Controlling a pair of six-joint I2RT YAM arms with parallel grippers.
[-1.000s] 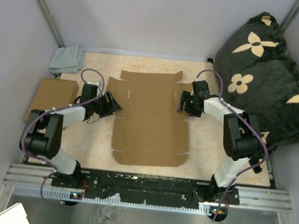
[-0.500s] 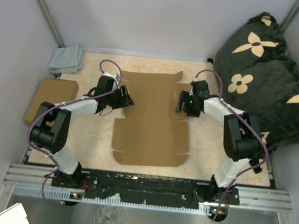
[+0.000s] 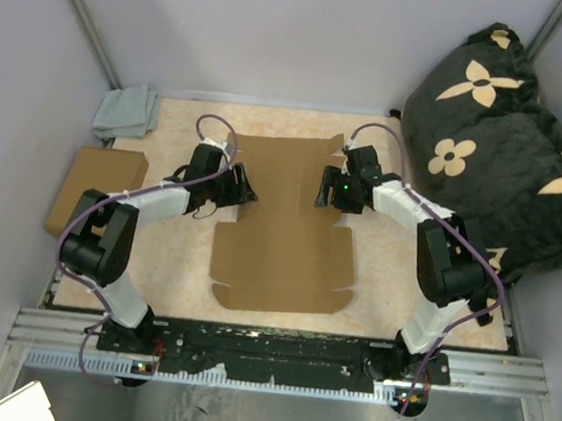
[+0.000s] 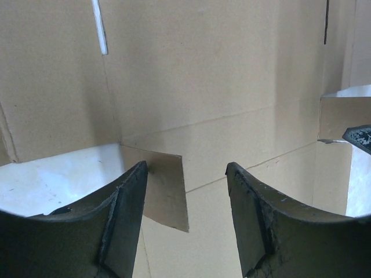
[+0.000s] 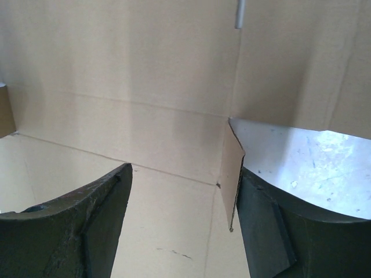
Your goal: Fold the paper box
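The paper box (image 3: 281, 226) is a brown die-cut cardboard sheet lying mostly flat in the middle of the table. My left gripper (image 3: 244, 187) is open at its left edge, pushing the left side flap up and inward. My right gripper (image 3: 323, 189) is open at its right edge, with the right side flap raised against it. In the left wrist view a small tab (image 4: 165, 185) stands up between my open fingers (image 4: 124, 226). In the right wrist view a raised tab (image 5: 232, 174) leans against my right finger (image 5: 272, 231). Neither gripper clamps the cardboard.
A second brown cardboard piece (image 3: 93, 186) lies at the table's left edge. A grey cloth (image 3: 125, 112) sits at the back left corner. A black flowered cushion (image 3: 510, 134) fills the right side. A metal rail (image 3: 276, 356) runs along the near edge.
My left gripper has moved right, from beside the sheet onto its left edge, lifting the left flap. My right gripper has moved left and inward, raising the right flap.
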